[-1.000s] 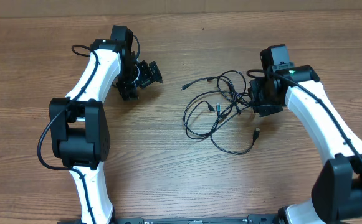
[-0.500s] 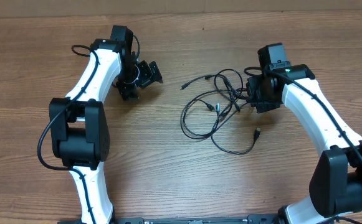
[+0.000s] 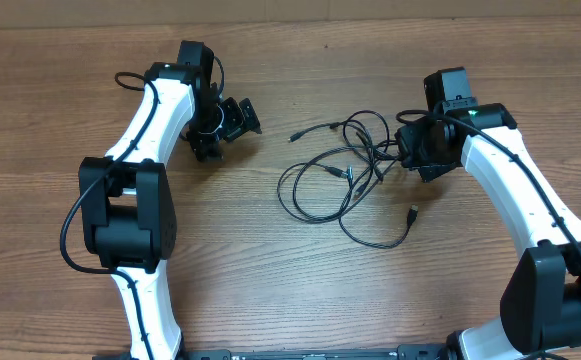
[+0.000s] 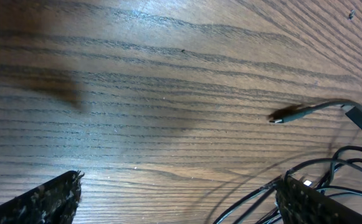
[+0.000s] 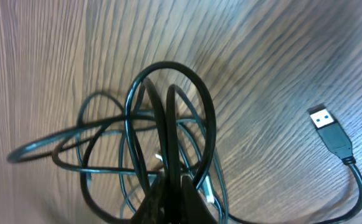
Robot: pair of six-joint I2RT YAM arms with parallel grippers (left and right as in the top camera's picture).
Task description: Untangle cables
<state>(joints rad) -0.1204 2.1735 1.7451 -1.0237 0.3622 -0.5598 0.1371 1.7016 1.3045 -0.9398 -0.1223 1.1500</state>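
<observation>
The cables are thin black cords in a loose tangle of loops at the table's middle right. One plug points left and another plug lies at the lower right. My right gripper is at the tangle's right edge, shut on the cable. In the right wrist view its fingers pinch a strand of the looped cables, with a USB plug lying to the right. My left gripper is open and empty to the left of the tangle. The left wrist view shows a plug ahead.
Bare wooden table surrounds the tangle. The white arms with black bases stand at the left and right near edges. More cable loops show at the lower right of the left wrist view.
The right gripper has shifted slightly with the cable in it, and the tangle's lower left loop has spread further left. The left arm has not moved.
</observation>
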